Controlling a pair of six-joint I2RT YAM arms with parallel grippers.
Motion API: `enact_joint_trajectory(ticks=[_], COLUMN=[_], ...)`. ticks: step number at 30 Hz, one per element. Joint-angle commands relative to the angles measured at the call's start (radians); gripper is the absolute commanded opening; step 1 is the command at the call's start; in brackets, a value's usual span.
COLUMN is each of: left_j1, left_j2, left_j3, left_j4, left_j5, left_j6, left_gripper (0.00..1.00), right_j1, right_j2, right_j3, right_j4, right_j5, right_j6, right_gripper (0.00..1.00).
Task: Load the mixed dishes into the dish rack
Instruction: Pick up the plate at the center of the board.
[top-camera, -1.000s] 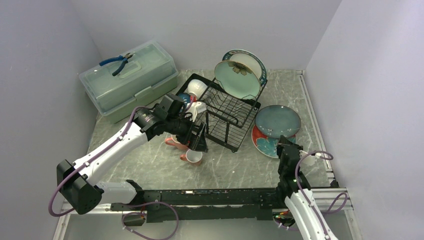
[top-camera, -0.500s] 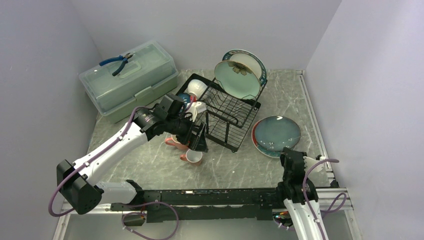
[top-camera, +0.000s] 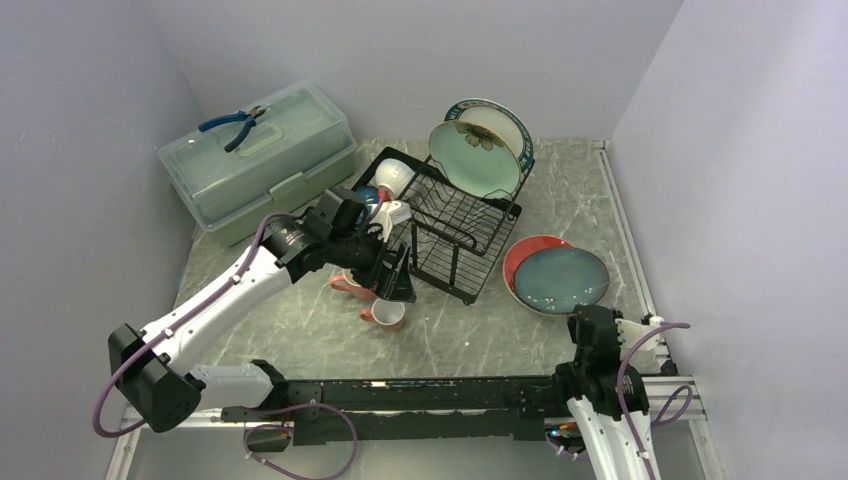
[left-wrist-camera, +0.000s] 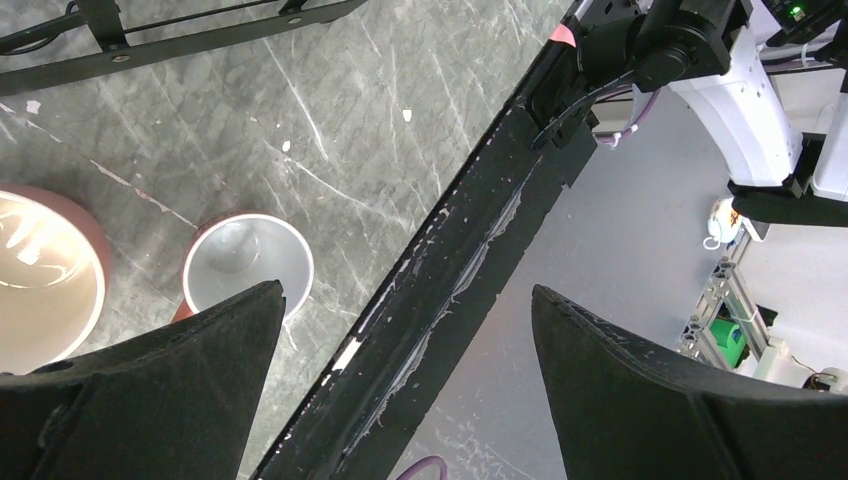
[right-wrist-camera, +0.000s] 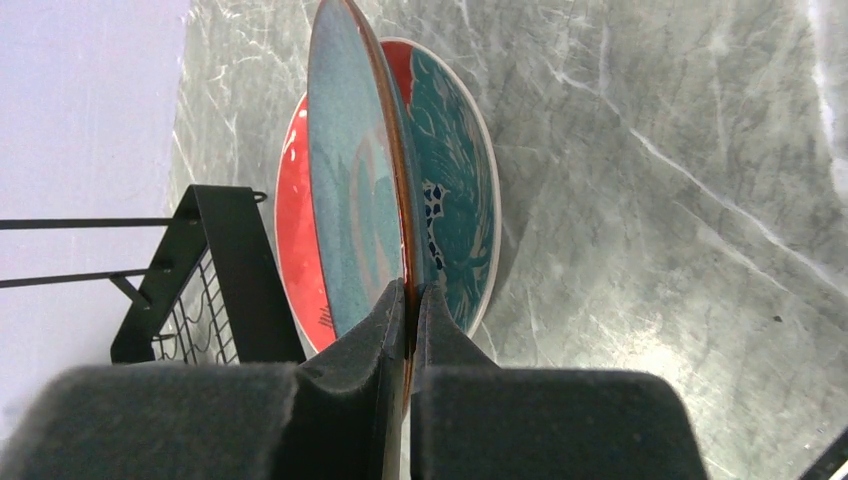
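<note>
Grey veined tabletop (top-camera: 300, 330) under dish rack (top-camera: 455, 235) — lilac walls (top-camera: 400, 60).

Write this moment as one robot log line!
right claw: shut on teal plate | left claw: open, near pink mug

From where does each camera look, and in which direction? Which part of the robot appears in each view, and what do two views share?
Top external: above and behind the bases, looking down on the dish rack; both arms show.
Left wrist: looks down at a pink mug; the left gripper shows, open.
Right wrist: looking along the right gripper, shut on the teal plate rim.
Shared: top and right wrist both show the teal plate and red plate.
</note>
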Motion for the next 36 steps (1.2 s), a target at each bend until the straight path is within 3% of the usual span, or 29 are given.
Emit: enact_joint_trajectory(ticks=[1, 19, 36], left_j1=[-0.002, -0.002, 0.046], left_j2=[-0.025, -0.022, 0.107], left_j3=[0.042, 0.077, 0.310], left_j4=[0.037, 0.035, -0.003], left_j5=[-0.001, -0.021, 0.073], left_j6=[-0.002, -0.012, -0.045], left_gripper=[0.99, 0.99, 0.99], right_j1=[0.003, 0.003, 0.003], right_j2=[-0.055, 0.046, 0.189], right_j3=[0.117, 0.331, 0.621], right_j4=[0.104, 0.167, 0.177], right_j5=[0.055, 0.054, 0.030], right_j6=[0.000, -0.123, -0.209], right_gripper=[0.00, 0.00, 0.00])
